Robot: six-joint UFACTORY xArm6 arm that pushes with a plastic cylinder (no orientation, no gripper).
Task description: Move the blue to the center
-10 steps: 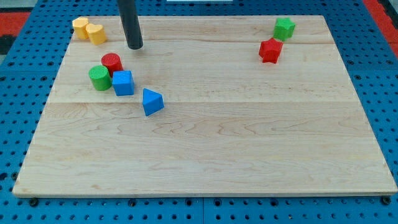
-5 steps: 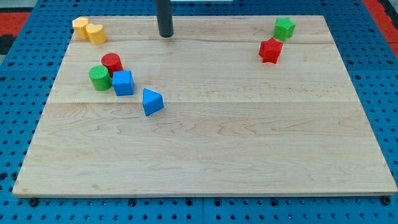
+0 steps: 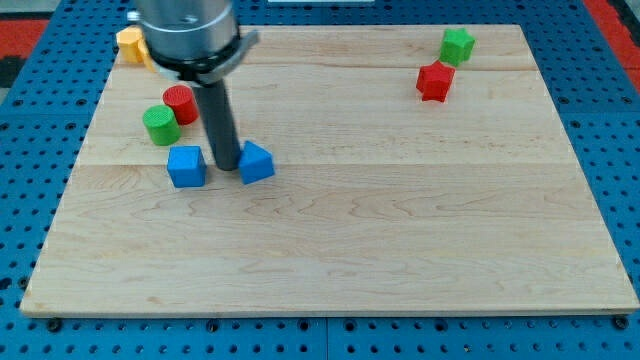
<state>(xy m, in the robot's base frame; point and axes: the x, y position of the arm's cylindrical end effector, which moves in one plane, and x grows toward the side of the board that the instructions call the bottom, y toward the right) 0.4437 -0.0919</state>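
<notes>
My tip (image 3: 226,164) stands on the board at the left, between two blue blocks. It touches the left side of the blue wedge-shaped block (image 3: 257,162). The blue cube (image 3: 186,166) lies a short way to the tip's left, apart from it. Both blue blocks sit left of the board's middle. The rod and its metal mount reach up to the view's top.
A red cylinder (image 3: 181,102) and a green cylinder (image 3: 160,125) sit just above the blue cube. A yellow block (image 3: 129,43) at the top left is partly hidden by the arm. A green block (image 3: 457,45) and a red block (image 3: 435,81) sit at the top right.
The tip came down from the top of the board to between the blue blocks. The blue cube has shifted down and left, away from the cylinders. The wedge has moved slightly right.
</notes>
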